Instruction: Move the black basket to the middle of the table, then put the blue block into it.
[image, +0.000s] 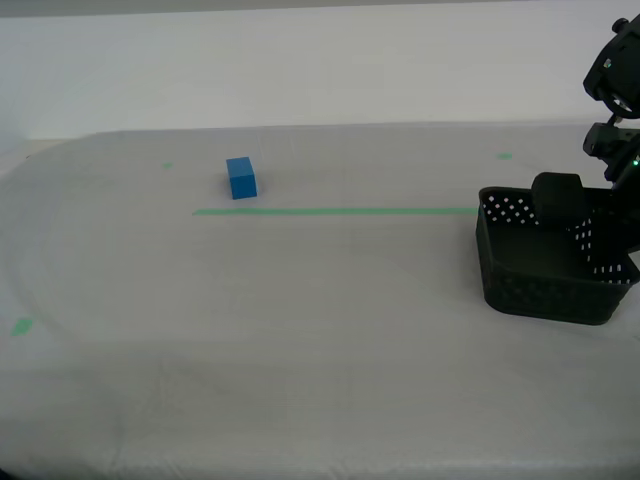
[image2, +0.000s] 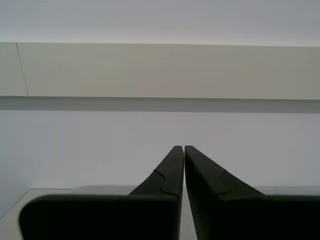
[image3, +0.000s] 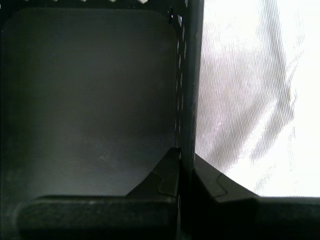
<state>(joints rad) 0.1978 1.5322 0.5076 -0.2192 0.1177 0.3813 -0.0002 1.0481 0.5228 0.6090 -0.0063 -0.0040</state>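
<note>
- While the black basket (image: 548, 270) sits at the exterior view's far right, about four o'clock from the table's middle, my first gripper (image3: 186, 167) has clamped its jaws on one of the basket's perforated walls.
- Seen through the first wrist view, one finger (image3: 165, 175) lies inside the basket (image3: 90, 100) and the other outside it, over the pale cloth, with the wall pinched between them.
- From the exterior view, a dark arm (image: 615, 100) drops in from the upper right corner at roughly two o'clock and reaches the basket's far wall; one side of the basket looks slightly tilted up off the cloth, though I cannot be sure.
- Well apart from the basket, the blue block (image: 241, 178) stands on the table (image: 300, 350) at about ten o'clock from its middle, just beyond the near end of the long green tape line (image: 335, 211).
- That tape line runs from below the block straight towards the basket's near corner at three o'clock.
- Small green tape marks (image: 21, 326) dot the cloth elsewhere.
- My second gripper (image2: 184, 150) shows its jaws closed tip to tip on nothing, pointing at a plain pale wall (image2: 160, 70), away from the work.
</note>
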